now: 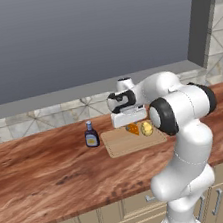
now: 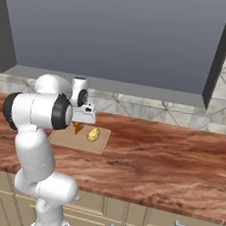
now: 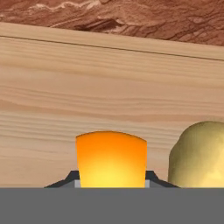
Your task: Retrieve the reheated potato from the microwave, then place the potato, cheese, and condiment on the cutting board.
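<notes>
Over the cutting board (image 1: 123, 143), my gripper (image 3: 111, 183) is closed on the cheese (image 3: 111, 159), the orange wedge clamped between the jaws; their dark tips just show at either side of it in the hand view. Cheese hangs low above the board, or touches it: I cannot tell which.

Potato (image 3: 199, 155) lies on the board at 3 o'clock of the cheese in the hand view, just beside it; in the left base view it sits toward the board's right end (image 1: 147, 128). So the microwave fetch looks finished, and the potato is placed.

Condiment (image 1: 91, 135) stands upright on the counter (image 1: 46, 168), off the board, at 9 o'clock of it in the left base view, near its left edge.

My reckoning: one of three placed, the second in hand over its spot. Left to do: let the cheese go on the board, then fetch the bottle and set it there too.
</notes>
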